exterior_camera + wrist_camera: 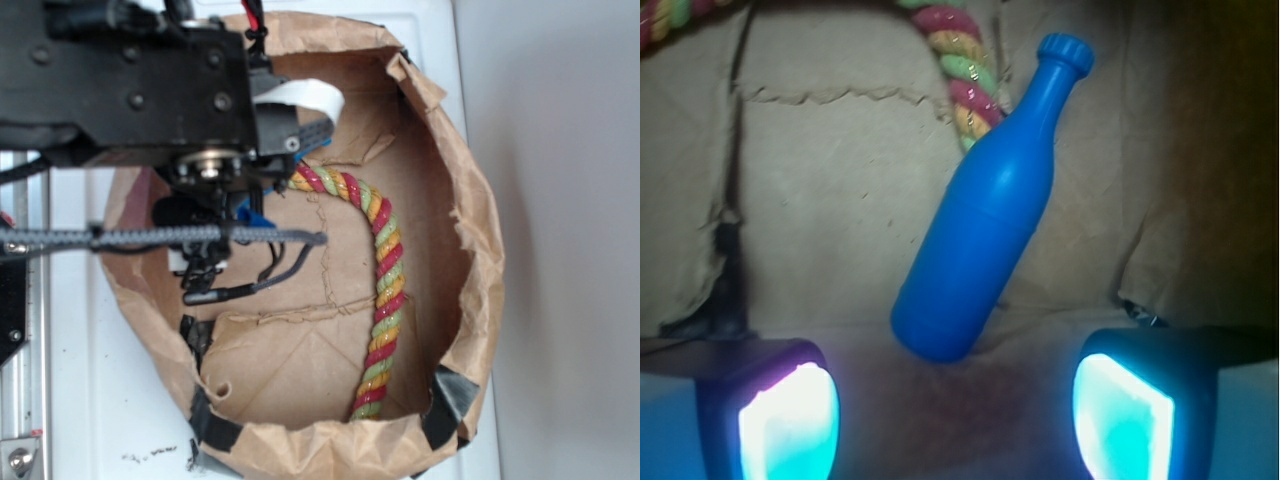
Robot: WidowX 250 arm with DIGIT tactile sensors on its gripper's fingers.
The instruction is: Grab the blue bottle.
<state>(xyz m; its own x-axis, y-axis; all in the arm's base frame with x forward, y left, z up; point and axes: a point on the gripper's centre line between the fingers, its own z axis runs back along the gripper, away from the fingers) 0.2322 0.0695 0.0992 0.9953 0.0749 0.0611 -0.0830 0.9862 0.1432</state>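
The main risk, as I judge it, is a glancing close; the blue bottle point(983, 225) lies tilted across the line of the jaws, base low and near the middle, capped neck running up and to the right, so pads meeting its smooth round body at an angle could squeeze it out sideways or roll it along the paper; a second risk is the twisted rope point(962, 82), which passes just beside the bottle's shoulder and could be caught along with it if the gripper point(955, 410) goes too far forward; the crumpled bag wall point(480, 250) also stands close around the arm and could snag it. In the wrist view the jaws stand wide open with nothing between them; the two glowing pads point(790, 425) sit at the bottom corners, and the bottle's base lies just ahead of the gap, slightly left of centre, not yet between them. In the exterior view the bottle shows only as a blue sliver point(255, 215) under the arm, on the floor of the brown paper bag.
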